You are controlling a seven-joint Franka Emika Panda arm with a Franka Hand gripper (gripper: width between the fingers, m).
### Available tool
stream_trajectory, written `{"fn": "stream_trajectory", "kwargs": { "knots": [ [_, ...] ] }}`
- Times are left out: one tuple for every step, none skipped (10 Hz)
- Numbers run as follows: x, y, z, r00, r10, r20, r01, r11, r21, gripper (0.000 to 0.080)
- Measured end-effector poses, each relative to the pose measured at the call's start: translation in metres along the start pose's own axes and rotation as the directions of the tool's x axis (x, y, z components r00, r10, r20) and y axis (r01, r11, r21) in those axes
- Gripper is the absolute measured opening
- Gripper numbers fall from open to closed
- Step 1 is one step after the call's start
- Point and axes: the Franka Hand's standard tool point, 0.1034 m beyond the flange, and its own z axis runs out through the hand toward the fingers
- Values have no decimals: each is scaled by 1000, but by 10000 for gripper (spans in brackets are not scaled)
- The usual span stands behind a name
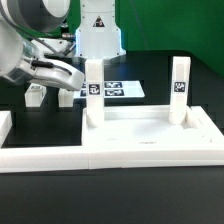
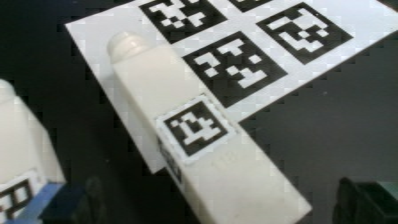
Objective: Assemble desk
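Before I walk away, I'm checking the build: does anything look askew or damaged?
Nothing stands out: the first leg and second leg both stand upright on the tabletop, with no visible damage.

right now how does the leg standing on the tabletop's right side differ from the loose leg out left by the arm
The right leg stands upright on the tabletop; the loose leg sits low on the black table, off the tabletop. The right leg stands clear of the arm; the loose leg sits close under it. Both are white with black-and-white tags.
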Motion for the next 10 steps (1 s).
{"fn": "stream_trajectory", "kwargs": {
  "knots": [
    [1, -2, 3, 1000, -1, 5, 1, 1000, -3, 649],
    [2, -3, 7, 1000, -1, 9, 1, 1000, -6, 649],
    [4, -2, 10, 1000, 1, 13, -1, 1000, -9, 649],
    [8, -2, 14, 1000, 1, 9, -1, 1000, -15, 649],
    [10, -1, 18, 1000, 4, 12, -3, 1000, -19, 649],
    [10, -1, 18, 1000, 4, 13, -4, 1000, -20, 649],
    [10, -1, 18, 1000, 5, 13, -4, 1000, -20, 639],
    [10, 0, 18, 1000, 5, 13, -4, 1000, -20, 639],
    [10, 0, 18, 1000, 5, 13, -4, 1000, -19, 441],
    [10, 0, 18, 1000, 5, 13, -5, 1000, -19, 305]
  ]
}}
